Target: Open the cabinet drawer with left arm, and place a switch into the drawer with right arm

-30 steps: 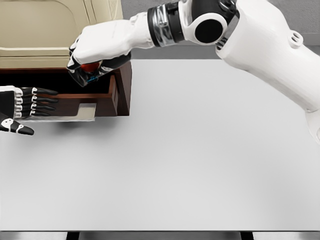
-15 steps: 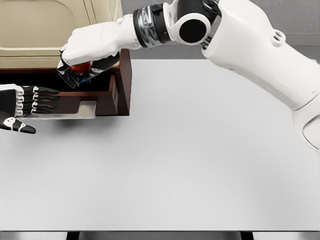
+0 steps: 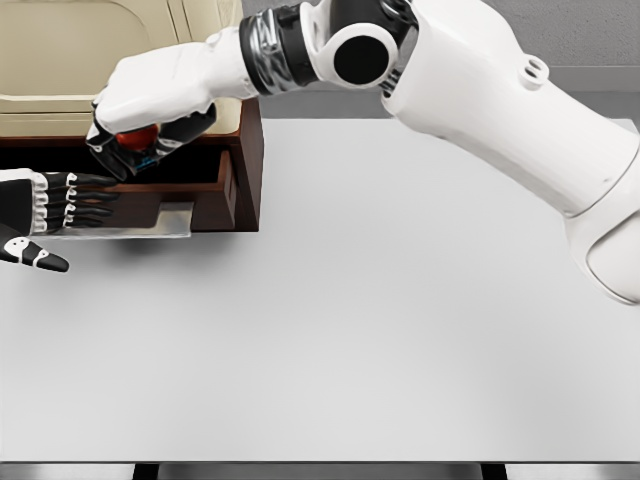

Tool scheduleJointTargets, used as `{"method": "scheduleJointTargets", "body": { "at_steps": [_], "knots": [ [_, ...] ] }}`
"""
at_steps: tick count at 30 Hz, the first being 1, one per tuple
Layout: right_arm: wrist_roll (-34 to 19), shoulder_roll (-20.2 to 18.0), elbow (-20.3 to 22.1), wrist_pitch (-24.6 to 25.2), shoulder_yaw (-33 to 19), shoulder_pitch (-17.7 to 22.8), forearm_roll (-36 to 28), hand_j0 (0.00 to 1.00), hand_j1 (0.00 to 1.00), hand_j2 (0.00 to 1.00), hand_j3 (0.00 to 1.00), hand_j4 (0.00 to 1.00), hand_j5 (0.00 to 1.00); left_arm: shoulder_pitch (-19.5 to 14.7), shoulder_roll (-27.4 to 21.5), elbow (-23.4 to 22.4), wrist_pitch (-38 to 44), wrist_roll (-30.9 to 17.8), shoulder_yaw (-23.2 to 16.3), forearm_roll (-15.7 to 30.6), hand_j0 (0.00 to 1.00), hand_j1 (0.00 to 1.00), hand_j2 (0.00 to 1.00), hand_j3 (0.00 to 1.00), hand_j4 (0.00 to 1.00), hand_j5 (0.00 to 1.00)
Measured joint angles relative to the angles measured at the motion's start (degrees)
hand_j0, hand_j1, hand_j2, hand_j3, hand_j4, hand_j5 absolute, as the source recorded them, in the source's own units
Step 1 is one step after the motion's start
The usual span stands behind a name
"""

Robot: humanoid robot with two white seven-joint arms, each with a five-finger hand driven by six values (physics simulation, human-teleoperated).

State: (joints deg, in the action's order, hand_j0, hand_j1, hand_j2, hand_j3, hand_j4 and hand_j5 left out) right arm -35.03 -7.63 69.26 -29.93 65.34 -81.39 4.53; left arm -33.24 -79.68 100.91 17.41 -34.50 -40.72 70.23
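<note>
The brown wooden drawer [image 3: 238,180] stands pulled out from the cream cabinet [image 3: 90,50] at the upper left. My right hand [image 3: 135,140] hovers over the drawer's dark inside, shut on the switch [image 3: 138,137], a small dark box with a red button showing between the fingers. My left hand [image 3: 60,205] is at the left edge, fingers stretched flat and pointing right, just in front of the drawer's front and its silvery handle plate [image 3: 150,222]. It holds nothing.
A wide white table [image 3: 400,320] fills most of the view. My right arm [image 3: 470,90] spans the upper part from the right edge to the drawer. The drawer's right wall rises beside the hand.
My right hand has carried the switch leftward, from over the drawer's right wall to further over its inside. The left hand has stayed nearly still.
</note>
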Motion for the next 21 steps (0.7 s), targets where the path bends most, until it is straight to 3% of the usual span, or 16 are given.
{"method": "scheduleJointTargets", "body": {
  "at_steps": [19,20,21],
  "knots": [
    [0.0,-2.9,-1.3,-0.7,-0.1,0.7,0.1,0.47,0.47,0.47,0.47,0.47,0.47,0.9,-1.1,0.1,4.7,-1.3,1.0,5.0,1.00,1.00,1.00,1.00,1.00,1.00],
    [0.0,-2.9,-1.5,-0.7,-0.1,0.7,0.1,0.53,0.53,0.53,0.53,0.53,0.53,0.9,-1.1,0.1,4.8,-1.4,1.0,5.2,1.00,1.00,1.00,1.00,1.00,1.00],
    [0.0,-2.8,-1.7,-0.7,0.0,0.7,0.1,0.72,0.72,0.72,0.72,0.72,0.72,0.8,-1.1,0.1,4.9,-1.5,1.0,5.2,1.00,1.00,1.00,1.00,1.00,1.00]
  ]
}}
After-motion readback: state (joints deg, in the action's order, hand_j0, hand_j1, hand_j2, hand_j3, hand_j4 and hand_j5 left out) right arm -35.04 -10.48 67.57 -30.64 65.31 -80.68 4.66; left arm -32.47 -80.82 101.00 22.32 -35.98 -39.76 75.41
